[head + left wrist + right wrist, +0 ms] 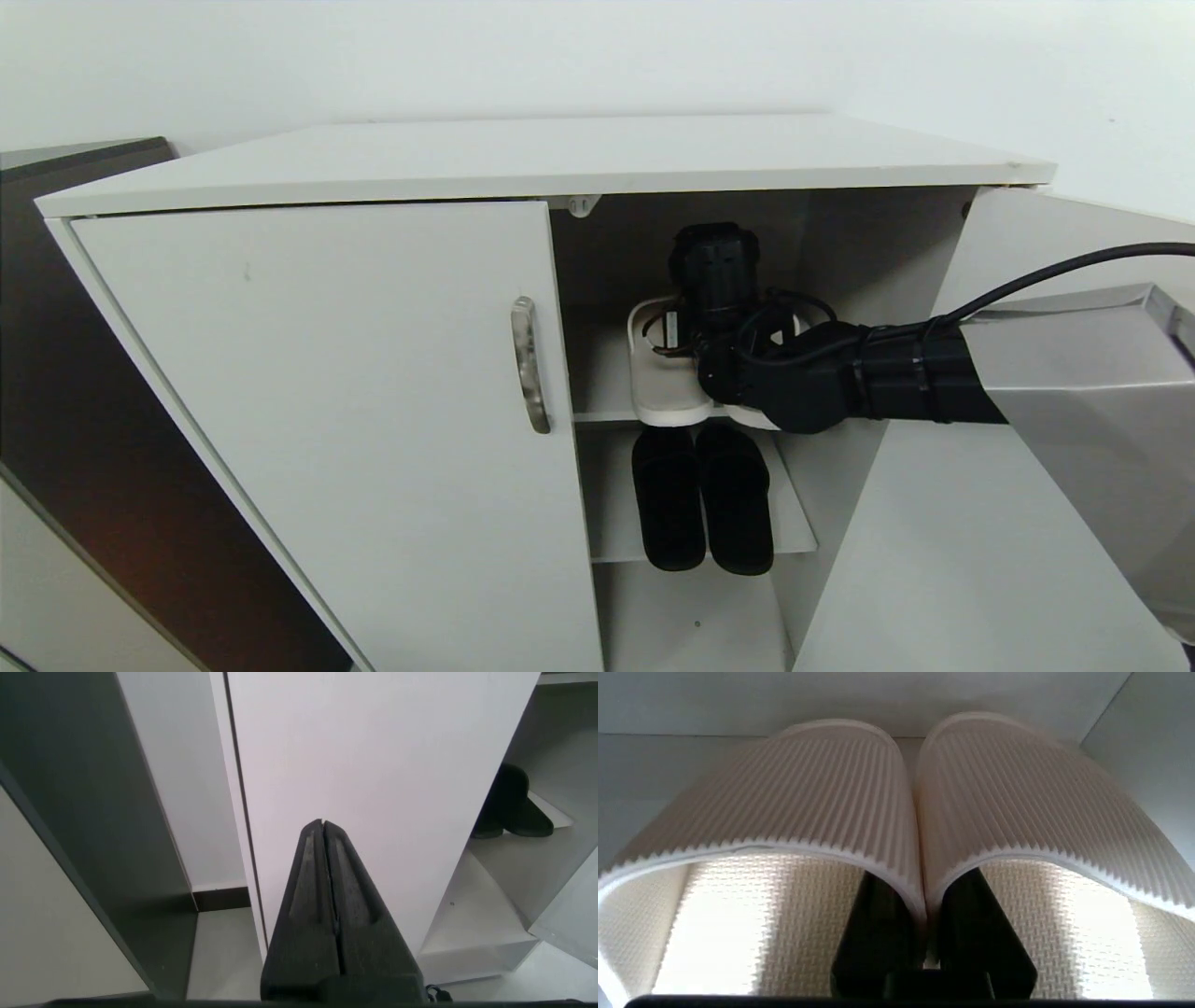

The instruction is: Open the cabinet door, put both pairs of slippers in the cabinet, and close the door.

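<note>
cabinet (560, 154) looks like smooth matt white laminate board, the handle (529, 366) is brushed metal with a bit of shine. pale slippers (831, 793) look like soft foam, with ribbed straps and grainy woven-pattern footbeds. black slippers (700, 499) are matt and rubbery. left gripper (323, 826) is smooth matt black plastic

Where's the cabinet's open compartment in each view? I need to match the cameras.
Head view: open compartment beside the closed door, right gripper inside.
Left wrist view: open compartment past the closed door, black slippers on its shelf.
Right wrist view: open compartment walls behind the white slippers.
Shared landmark: the white slippers, on the upper shelf in head view too; the black slippers below them.
</note>
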